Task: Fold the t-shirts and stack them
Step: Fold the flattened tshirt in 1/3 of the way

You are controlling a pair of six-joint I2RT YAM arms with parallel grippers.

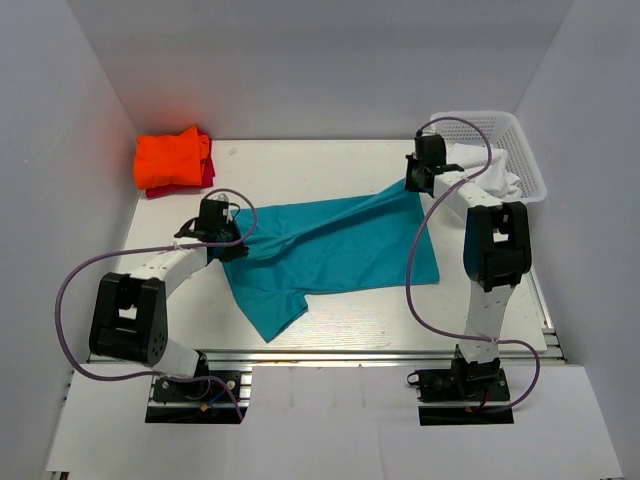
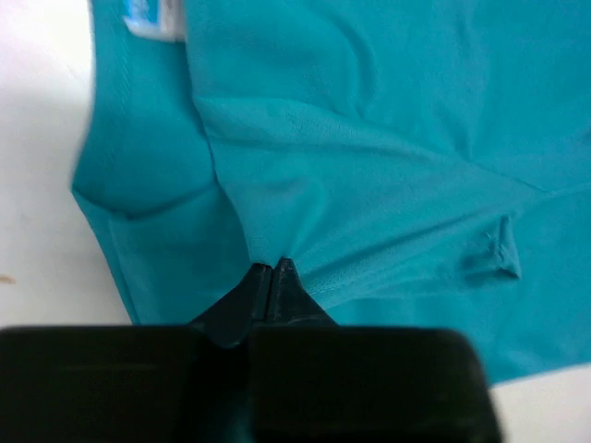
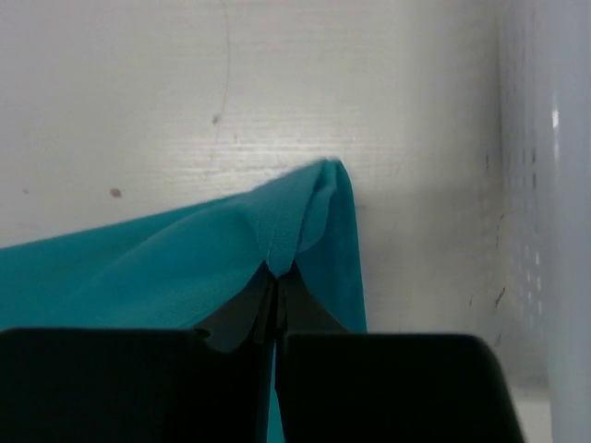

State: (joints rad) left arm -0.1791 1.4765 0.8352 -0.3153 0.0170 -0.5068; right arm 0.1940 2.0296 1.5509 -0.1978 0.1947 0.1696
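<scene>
Done so far: judging two of three handled, with the orange t-shirt (image 1: 172, 158) folded on top of the red t-shirt (image 1: 207, 172), well apart from the white basket (image 1: 530, 150), across the bench (image 1: 330, 170) to its left.
Left to do: folding the teal t-shirt (image 1: 330, 250) and adding it to that stack; showing only creases so far, no fold.
Teal t-shirt, place: lying open on the bench, spreading from just beside the basket's near-left corner away to the left and toward the near edge.
Long axis: running diagonally from the pinched corner beside the basket to the pinched spot farthest from the basket; rucking into ridges along that line.
Pointing: probably turning the neck end away from the basket, going by the white neck label (image 2: 148, 20) near the left pinch; blurring there, so not certain. Trailing one sleeve toward the near edge.
Left gripper (image 1: 238, 245): keeping the fingers (image 2: 254, 295) pressed together, pinching a fold of teal cloth on the side farthest from the basket.
Right gripper (image 1: 418, 185): keeping the fingers (image 3: 247, 314) pressed together, pinching a peaked edge of the teal cloth just beside the basket's wall, lifting it off the bench.
Basket contents: holding some white cloth (image 1: 490, 170).
</scene>
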